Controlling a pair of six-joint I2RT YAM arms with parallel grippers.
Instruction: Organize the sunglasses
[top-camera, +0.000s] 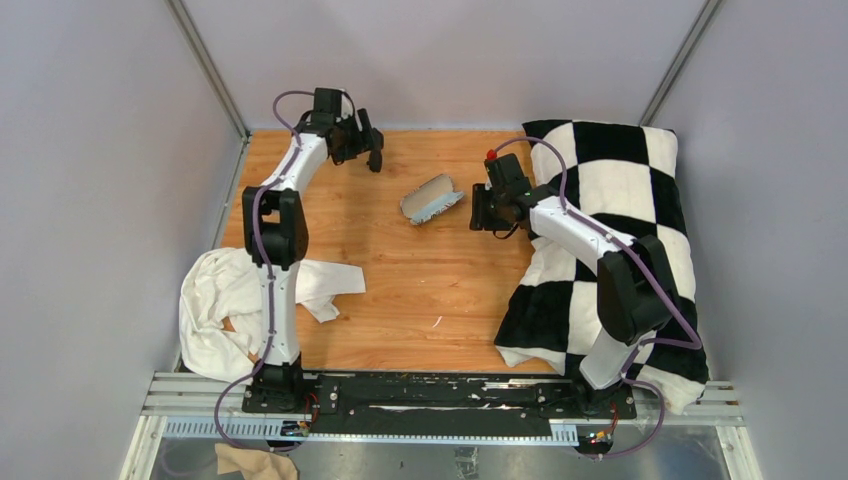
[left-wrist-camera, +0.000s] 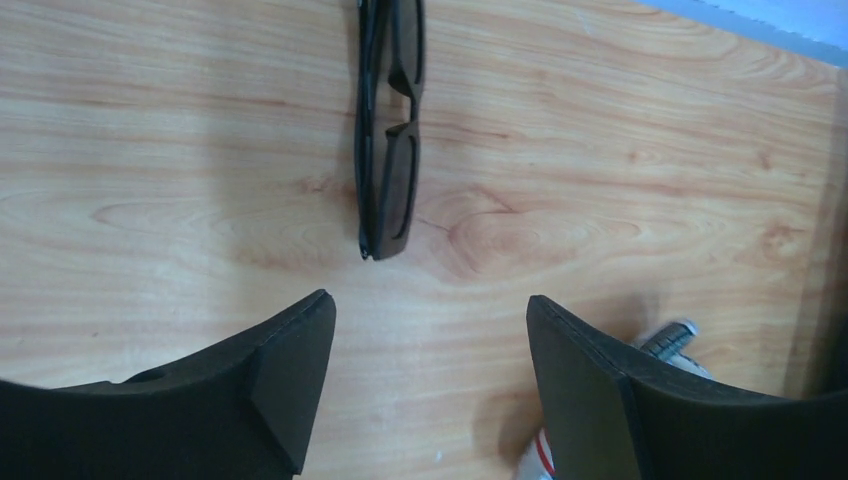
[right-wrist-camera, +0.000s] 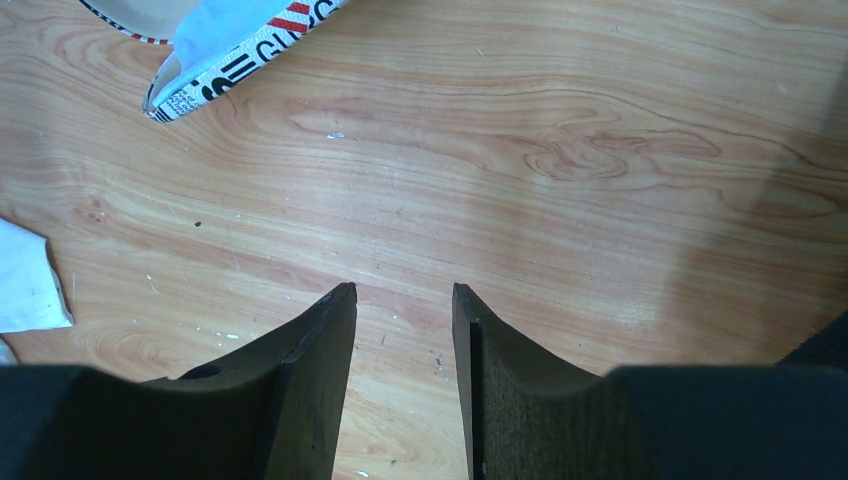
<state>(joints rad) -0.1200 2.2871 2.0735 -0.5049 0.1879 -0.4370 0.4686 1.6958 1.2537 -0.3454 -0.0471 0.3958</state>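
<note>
Glossy sunglasses (left-wrist-camera: 390, 150) (wood-grain table (left-wrist-camera: 620, 200))

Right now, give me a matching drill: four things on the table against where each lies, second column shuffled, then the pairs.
1 sunglasses
2 case
3 white cloth
4 checkered blanket

A right side of the table
B mid-table
C just ahead of the open left gripper
D near left edge

Pairs: 1-C, 2-B, 3-D, 4-A

Folded black sunglasses (left-wrist-camera: 395, 175) flat on table (left-wrist-camera: 650, 150)
</note>
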